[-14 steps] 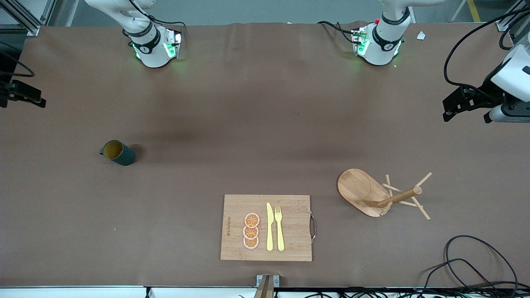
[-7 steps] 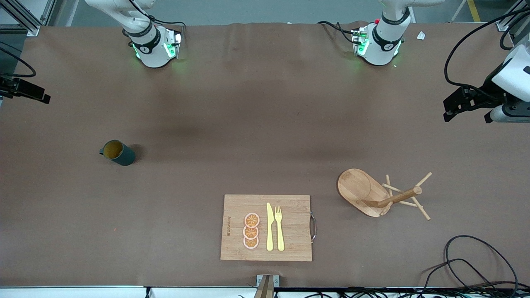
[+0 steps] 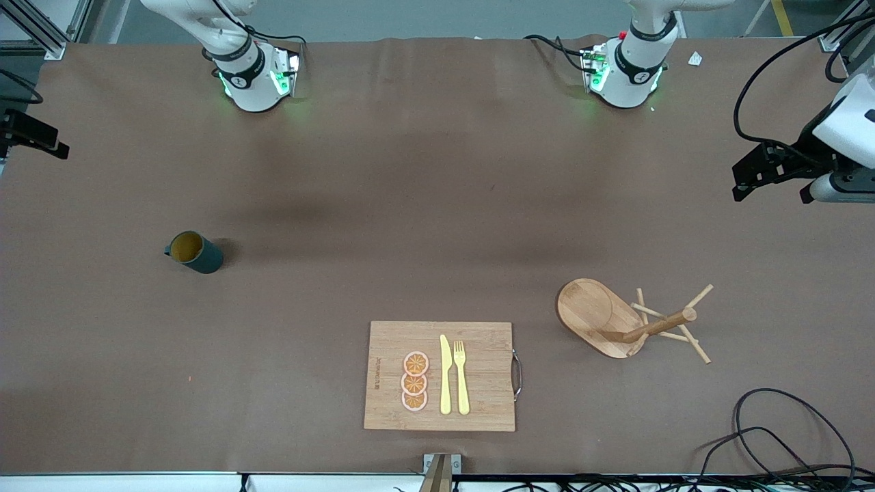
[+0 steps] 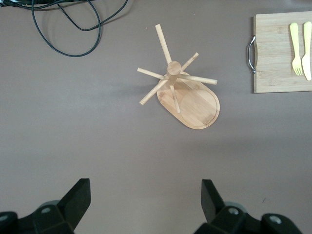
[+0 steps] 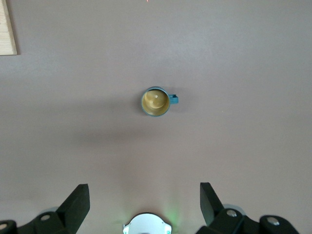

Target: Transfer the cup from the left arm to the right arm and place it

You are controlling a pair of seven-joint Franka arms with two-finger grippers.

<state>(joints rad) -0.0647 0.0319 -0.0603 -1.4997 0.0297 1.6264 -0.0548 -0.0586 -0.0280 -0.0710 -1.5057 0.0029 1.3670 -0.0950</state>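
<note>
While both arms wait high above the bench (image 3: pixel 437 205), the cup (image 3: pixel 193 252) is seen upright toward the right arm's end. The left gripper (image 4: pixel 146 207) is held spread over the wooden peg stand (image 4: pixel 183 95); the right gripper (image 5: pixel 145 207) is spread over the cup, empty.

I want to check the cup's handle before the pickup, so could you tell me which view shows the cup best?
The right wrist view: it looks straight down into the cup, handle clear. The front view shows it smaller, toward the right arm's end of the table. The left wrist view misses it.
</note>
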